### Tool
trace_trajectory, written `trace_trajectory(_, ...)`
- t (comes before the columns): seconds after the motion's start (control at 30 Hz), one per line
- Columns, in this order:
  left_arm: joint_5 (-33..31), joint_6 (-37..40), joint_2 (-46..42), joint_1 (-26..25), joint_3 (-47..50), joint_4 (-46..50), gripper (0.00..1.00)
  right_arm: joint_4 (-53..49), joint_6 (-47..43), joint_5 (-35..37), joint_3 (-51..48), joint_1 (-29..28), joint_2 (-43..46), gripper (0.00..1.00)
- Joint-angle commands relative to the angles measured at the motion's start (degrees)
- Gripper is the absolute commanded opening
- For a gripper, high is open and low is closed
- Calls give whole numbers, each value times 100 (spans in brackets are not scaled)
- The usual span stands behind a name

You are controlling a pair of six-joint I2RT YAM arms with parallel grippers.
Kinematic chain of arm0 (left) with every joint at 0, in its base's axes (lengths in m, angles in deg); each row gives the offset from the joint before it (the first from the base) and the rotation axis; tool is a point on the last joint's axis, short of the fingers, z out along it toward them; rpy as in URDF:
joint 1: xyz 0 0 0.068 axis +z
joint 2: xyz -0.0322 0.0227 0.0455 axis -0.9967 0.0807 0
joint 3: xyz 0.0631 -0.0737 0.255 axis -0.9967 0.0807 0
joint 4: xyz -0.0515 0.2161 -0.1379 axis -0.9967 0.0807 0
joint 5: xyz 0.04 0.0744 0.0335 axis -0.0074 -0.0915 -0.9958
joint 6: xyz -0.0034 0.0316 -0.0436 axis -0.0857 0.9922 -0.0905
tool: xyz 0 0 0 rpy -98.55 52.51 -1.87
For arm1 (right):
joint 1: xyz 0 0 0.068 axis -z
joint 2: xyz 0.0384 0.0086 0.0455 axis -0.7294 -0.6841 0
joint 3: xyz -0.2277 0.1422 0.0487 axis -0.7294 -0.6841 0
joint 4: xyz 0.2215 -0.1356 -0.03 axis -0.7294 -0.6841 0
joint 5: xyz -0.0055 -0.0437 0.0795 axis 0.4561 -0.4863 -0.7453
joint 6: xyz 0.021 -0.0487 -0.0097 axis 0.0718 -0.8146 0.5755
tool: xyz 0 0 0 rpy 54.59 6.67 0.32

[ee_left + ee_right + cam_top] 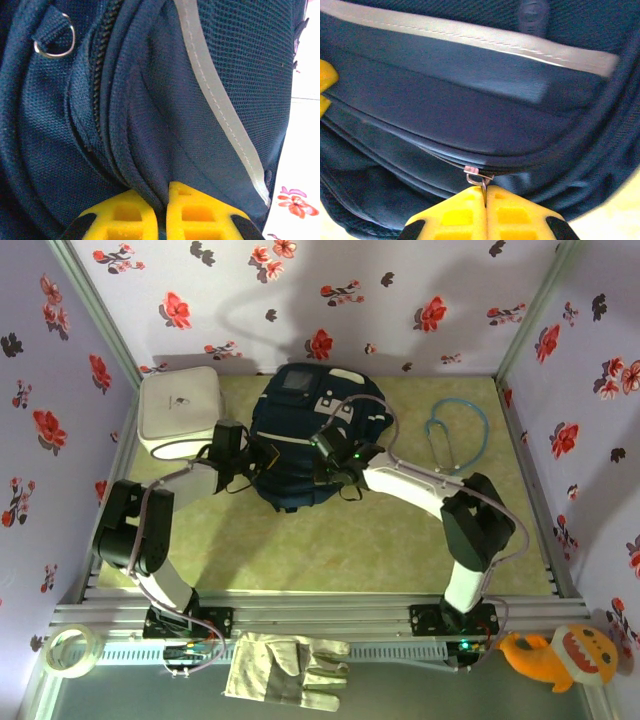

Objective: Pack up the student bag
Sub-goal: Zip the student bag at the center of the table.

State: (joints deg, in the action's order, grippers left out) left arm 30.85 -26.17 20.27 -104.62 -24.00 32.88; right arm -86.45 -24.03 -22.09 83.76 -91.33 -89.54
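Student bag (310,440) lies flat on the table (400,540), at the middle of its far edge, with the grey-white patch turned toward the far wall. The navy fabric carries a white stripe (220,105) running down beside a line of zipper teeth (102,65), and a small metal D-ring (55,42) hangs from a loop on the other side of the zipper. The left gripper (162,192) sits at the student bag's left side – its yellow fingers are pressed together, pinching a fold of the fabric just beside the zipper. The right gripper (484,192) comes in from the bag's near right side, its jaws closed tight on the metal zipper pull (479,176) of a dark seam. A white rounded box (180,410) stands in the far left corner, just beside the bag. A loop of blue tubing (455,425) lies near the far right corner, well apart from the bag. Past the near edge, on the ledge beyond the arm bases, rest a roll of tape (70,650) at the left, a pale work glove (285,670) in the middle and an orange plush toy (560,655) at the right.
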Motion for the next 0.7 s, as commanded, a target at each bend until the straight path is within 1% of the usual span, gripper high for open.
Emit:
trace_trajectory(0.0, -17, 597, -175, -33, -196, 230, 0, -282, -82, 360, -269, 247, 502, 0)
trace_trajectory(0.2, 85, 881, -183, -29, -282, 496, 0, -386, -155, 399, -412, 466, 642, 0)
trace_trajectory(0.5, 130, 1462, -115, -32, -542, 1117, 0, -453, -269, 473, -340, 728, 623, 0)
trace_trajectory(0.6, 183, 1672, -78, -27, -638, 1356, 0, -484, -450, 515, -268, 824, 564, 0)
trace_trajectory(0.67, 267, 1802, -41, -22, -711, 1499, 0, -537, -752, 466, -151, 862, 472, 0)
